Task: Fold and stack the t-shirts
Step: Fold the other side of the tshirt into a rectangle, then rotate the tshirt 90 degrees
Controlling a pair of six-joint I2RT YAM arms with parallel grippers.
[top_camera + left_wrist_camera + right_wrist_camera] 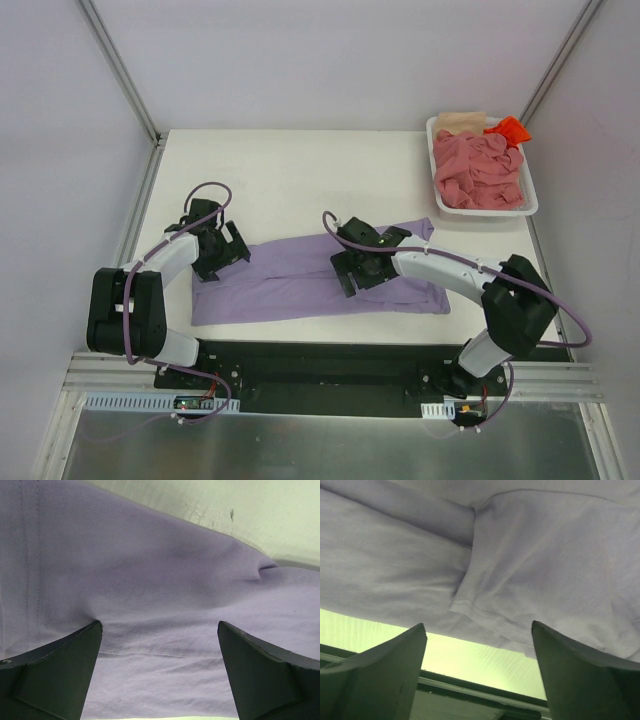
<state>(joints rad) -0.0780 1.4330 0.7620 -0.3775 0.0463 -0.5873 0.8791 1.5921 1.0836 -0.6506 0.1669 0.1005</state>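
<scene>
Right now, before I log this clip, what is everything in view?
lavender t-shirt: one, lavender-purple, folded lengthwise on the near table
salmon-pink t-shirts: crumpled heap, count unclear, in the basket
beige cloth: one, basket's far-left corner
orange-red cloth: one, basket's far edge
basket: one, white, table's far-right corner
table: one, white
left gripper: open, over the shirt's left end
right gripper: open, over the shirt's right half
</scene>
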